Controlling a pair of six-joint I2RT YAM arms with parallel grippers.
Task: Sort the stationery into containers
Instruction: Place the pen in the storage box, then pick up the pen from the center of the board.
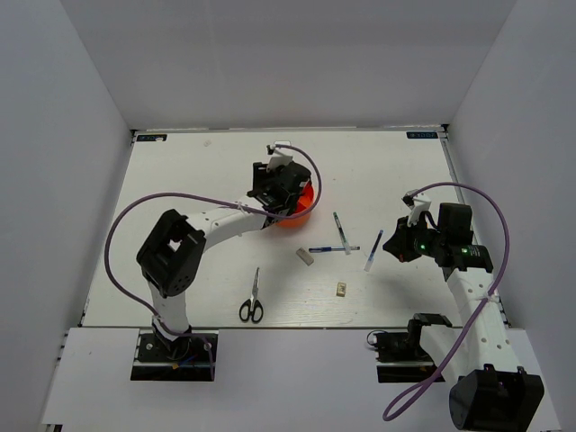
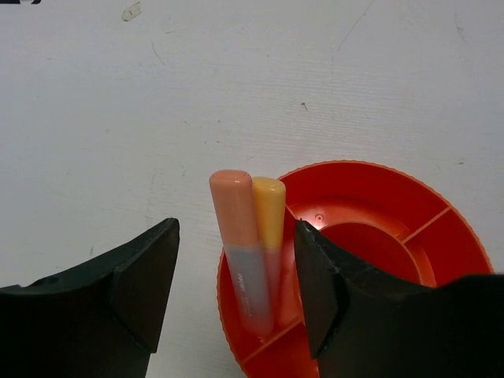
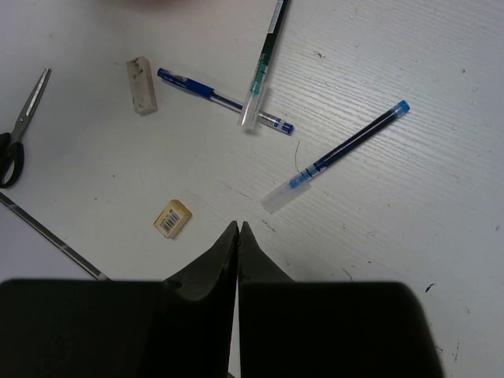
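Observation:
The round orange tub (image 2: 378, 183) with divided compartments lies under my left gripper (image 2: 236, 228), which is open. Two capped markers, one pink-orange (image 2: 236, 236) and one yellow (image 2: 270, 216), lean in a tub compartment between its fingers, the yellow one close to the right finger. In the top view the tub (image 1: 304, 209) is half hidden by the left gripper (image 1: 277, 184). My right gripper (image 3: 238, 228) is shut and empty above the table. Ahead of it lie a clear-capped blue pen (image 3: 339, 155), a dark pen (image 3: 264, 63) crossing a blue pen (image 3: 197, 88), a whitish eraser (image 3: 142, 85), a beige cube (image 3: 172, 218) and black-handled scissors (image 3: 17, 134).
In the top view the scissors (image 1: 252, 301) lie near the table's front edge, the cube (image 1: 341, 289) to their right, the eraser (image 1: 305, 256) and pens (image 1: 340, 231) mid-table. White walls enclose the table on three sides. Purple cables loop over both arms.

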